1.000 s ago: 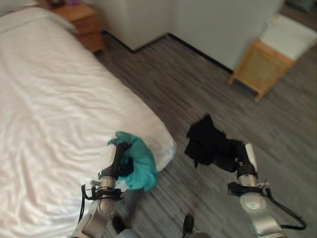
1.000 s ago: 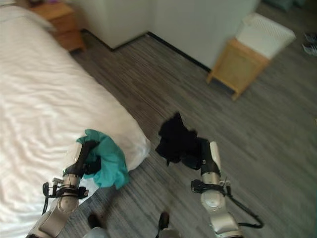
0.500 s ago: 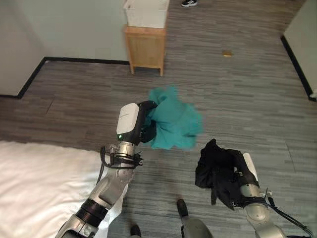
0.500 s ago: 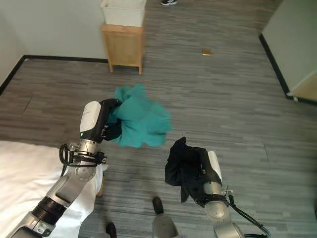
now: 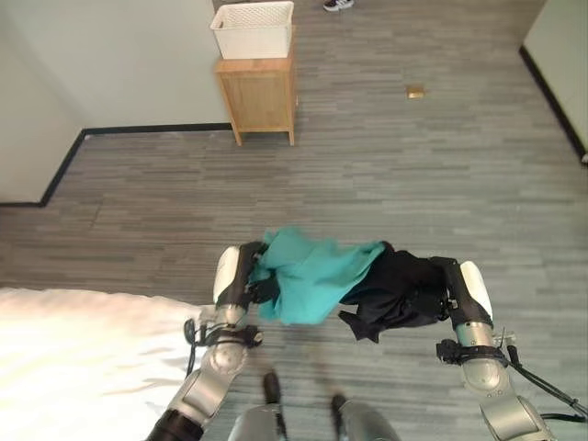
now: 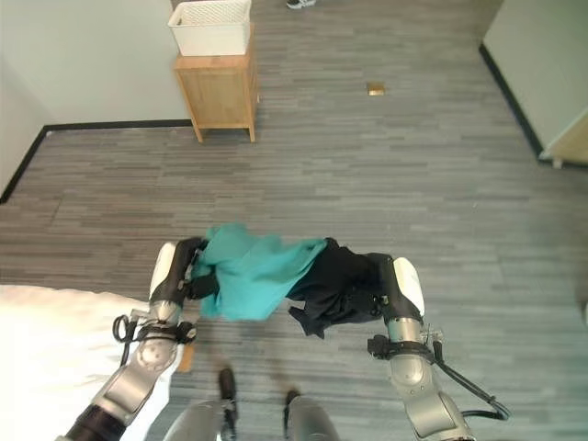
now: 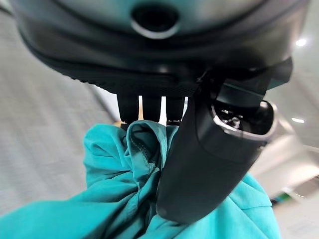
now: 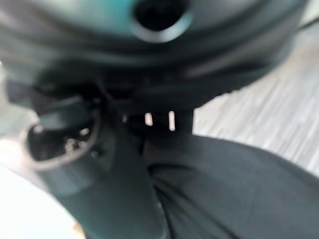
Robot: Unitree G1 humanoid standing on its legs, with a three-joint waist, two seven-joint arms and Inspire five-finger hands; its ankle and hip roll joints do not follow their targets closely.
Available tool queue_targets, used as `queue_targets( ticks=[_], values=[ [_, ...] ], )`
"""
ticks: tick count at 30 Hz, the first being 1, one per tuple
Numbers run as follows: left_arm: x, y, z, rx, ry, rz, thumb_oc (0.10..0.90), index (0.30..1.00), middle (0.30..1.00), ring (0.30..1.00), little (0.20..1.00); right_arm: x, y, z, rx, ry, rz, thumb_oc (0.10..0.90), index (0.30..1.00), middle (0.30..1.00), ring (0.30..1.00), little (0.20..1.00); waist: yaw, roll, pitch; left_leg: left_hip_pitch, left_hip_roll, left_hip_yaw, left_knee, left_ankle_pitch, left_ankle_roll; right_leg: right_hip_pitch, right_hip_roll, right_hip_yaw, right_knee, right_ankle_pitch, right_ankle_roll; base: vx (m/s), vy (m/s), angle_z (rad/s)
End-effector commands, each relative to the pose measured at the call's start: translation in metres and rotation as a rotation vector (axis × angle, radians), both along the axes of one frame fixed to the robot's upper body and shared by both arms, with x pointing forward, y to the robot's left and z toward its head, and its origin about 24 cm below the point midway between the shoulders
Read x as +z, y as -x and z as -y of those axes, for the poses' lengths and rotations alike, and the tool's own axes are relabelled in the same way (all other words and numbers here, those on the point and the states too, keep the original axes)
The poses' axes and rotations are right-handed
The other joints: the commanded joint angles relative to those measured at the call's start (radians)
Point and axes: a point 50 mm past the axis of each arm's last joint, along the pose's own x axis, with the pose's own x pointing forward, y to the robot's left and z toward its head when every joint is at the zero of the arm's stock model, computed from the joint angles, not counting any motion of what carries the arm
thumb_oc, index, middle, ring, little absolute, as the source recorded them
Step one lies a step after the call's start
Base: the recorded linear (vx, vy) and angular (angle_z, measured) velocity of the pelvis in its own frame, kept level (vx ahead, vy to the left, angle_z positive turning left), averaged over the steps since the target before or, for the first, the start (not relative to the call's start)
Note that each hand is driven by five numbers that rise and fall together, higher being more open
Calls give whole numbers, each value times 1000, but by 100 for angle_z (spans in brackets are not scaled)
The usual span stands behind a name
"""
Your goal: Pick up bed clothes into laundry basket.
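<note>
Teal garment [image 5: 312, 278] is clenched in the left hand [image 5: 241, 277]; black garment [image 5: 400, 292] is gripped by the right hand [image 5: 457, 287]. Both hang above wood-look floor [image 5: 413, 175], well short of the white laundry basket [image 5: 254, 28] on its wooden stand [image 5: 258, 95].

Wide bare wooden floor [image 5: 386, 165] lies open between the two arms and the far wall. A white laundry basket [image 5: 254, 28] sits on a small wooden stand [image 5: 258, 94] against that wall, its top open from above. The white bed [image 5: 64, 367] blocks the near left. The teal garment [image 5: 308, 276] and black garment [image 5: 400, 292] overlap between the arms, filling that gap. A small brown object [image 5: 415, 91] lies on the floor far right.
</note>
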Motion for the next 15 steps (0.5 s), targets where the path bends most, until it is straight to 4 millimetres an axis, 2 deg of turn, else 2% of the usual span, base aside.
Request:
queue_targets(
  ticks=[1,2,3,4,5,6,7,8,9,11,13,14,15],
  values=[
    [52,-23,4,-13,67,266,400,300,300,300,300,55,-12,-4,49,100,266,400,300,300,300,300,-13,-7,-133,-60,-44,19,-115,98,26,295,-84,-63,-110,-39,136,288,-10,-1],
    [52,-23,4,-12,65,267,400,300,300,300,300,55,-12,-4,49,99,267,400,300,300,300,300,-9,-5,-136,-64,-37,23,-117,103,24,286,-78,-57,-105,-36,134,416,-28,-3],
    [52,-23,3,-14,64,263,400,300,300,300,300,52,-11,-6,51,101,255,400,300,300,300,300,-12,-20,-134,-41,-49,19,-117,88,33,250,-83,-68,-3,13,169,113,-22,-25],
    [52,-23,3,-15,64,263,400,300,300,300,300,52,-11,-6,51,101,255,400,300,300,300,300,-11,-18,-135,-43,-47,20,-118,89,33,248,-81,-66,-2,14,168,354,-62,-32],
    [52,-24,2,-9,70,258,400,300,300,300,300,48,-11,-11,58,85,244,400,300,300,300,300,-36,-35,-116,23,-68,9,-121,48,56,153,-87,-63,232,185,250,498,-42,-29],
    [52,-25,1,-12,43,252,400,300,300,300,300,44,-10,-14,60,70,232,400,300,300,300,300,-71,-8,-87,98,-42,-15,-133,19,65,34,-55,-56,425,257,265,659,-37,-1],
    [51,-26,0,-11,35,250,400,300,300,300,300,42,-10,-15,56,49,227,400,300,300,300,300,-82,19,-73,128,-16,-25,-135,4,65,-52,-49,-73,474,234,241,601,-32,33],
    [51,-29,1,-12,41,249,400,300,300,300,300,39,-9,-14,46,32,220,400,300,300,300,300,-105,12,-66,154,-32,-40,-135,-26,60,-112,-86,-102,479,177,217,493,-76,39],
    [51,-30,3,-21,52,245,400,300,300,300,300,35,-8,-15,41,1,207,400,300,300,300,300,-124,23,-60,177,-26,-57,-135,-40,54,-158,-79,-124,439,146,185,514,-139,26],
    [46,-28,7,-42,72,218,400,300,300,300,300,25,-5,-15,26,-49,173,400,300,300,300,300,-178,23,-53,234,-41,-115,-135,-90,42,-204,-33,-118,300,84,154,559,-189,44],
    [42,-27,7,-52,75,191,400,300,300,300,300,18,-2,-14,14,-84,147,400,300,300,300,300,-226,12,-56,287,-62,-165,-135,-145,32,-218,2,-88,27,120,148,665,-241,117],
    [39,-27,5,-49,75,173,400,300,300,300,300,10,-2,-15,13,-114,112,400,300,300,300,300,-242,5,-56,340,-77,-189,-135,-194,19,-291,-12,-124,-121,185,157,730,-267,122],
    [38,-27,2,-39,72,168,400,300,300,300,300,8,-3,-17,20,-116,97,400,300,300,300,300,-250,11,-56,371,-73,-197,-135,-219,9,-313,-22,-185,-187,222,169,755,-305,98]
  ],
)
